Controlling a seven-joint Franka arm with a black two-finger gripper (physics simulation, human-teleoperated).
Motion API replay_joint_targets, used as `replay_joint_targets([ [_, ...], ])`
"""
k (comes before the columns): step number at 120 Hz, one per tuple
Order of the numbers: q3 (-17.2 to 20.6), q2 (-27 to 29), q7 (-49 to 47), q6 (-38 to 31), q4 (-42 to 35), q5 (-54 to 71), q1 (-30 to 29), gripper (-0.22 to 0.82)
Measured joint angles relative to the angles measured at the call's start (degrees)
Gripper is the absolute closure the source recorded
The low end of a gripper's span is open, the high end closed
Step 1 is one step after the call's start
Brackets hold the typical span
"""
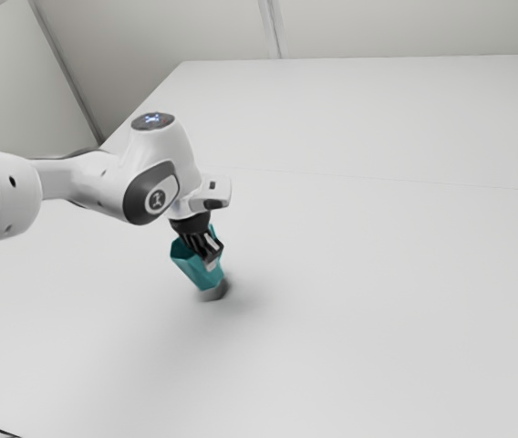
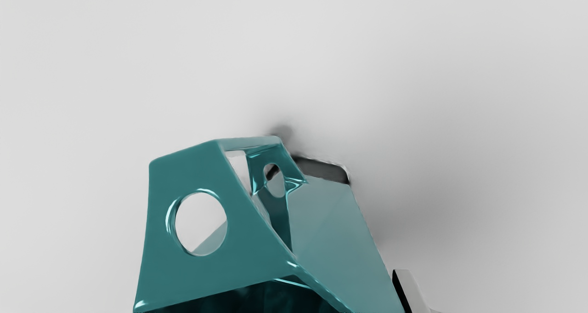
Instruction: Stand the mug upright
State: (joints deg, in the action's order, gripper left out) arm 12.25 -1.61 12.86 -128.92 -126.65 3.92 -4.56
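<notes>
Teal mug [image 2: 335, 230] nearest the wrist camera, with an angular, pierced handle [image 2: 248, 239] standing out from its side. Leans clearly off vertical in the exterior view, mouth up toward the arm [image 1: 86, 178], dark base [image 1: 212, 293] low over the bench [image 1: 378, 301]; cannot tell whether touching it. Not upright as it lies now. Seems pinched in the end effector [image 1: 209, 255], judging by the tilt with nothing else near to prop it; cannot make out both contacts fully. Looks stiff and hard-walled, probably light if empty, with a glossy skin likely to slip under a loose hold. May chip if knocked base-first. Best gripped across the wall near the mouth, clear of the handle, whose weight to one side could twist it in the grasp. Calls for firm, even pressure, then a slow turn to bring the base flat before any letting go.
</notes>
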Motion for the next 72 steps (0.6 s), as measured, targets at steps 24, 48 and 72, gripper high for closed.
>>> replay_joint_targets([
  [24, -0.02, -1.44, -5.23, -1.39, -0.48, 0.95, 0.39, 0.78],
  [48, -0.04, -2.04, -8.85, -2.74, -1.05, 1.2, 0.69, 0.71],
  [72, -0.04, -1.87, -10.74, -3.25, -1.49, 0.69, 0.52, 0.31],
])
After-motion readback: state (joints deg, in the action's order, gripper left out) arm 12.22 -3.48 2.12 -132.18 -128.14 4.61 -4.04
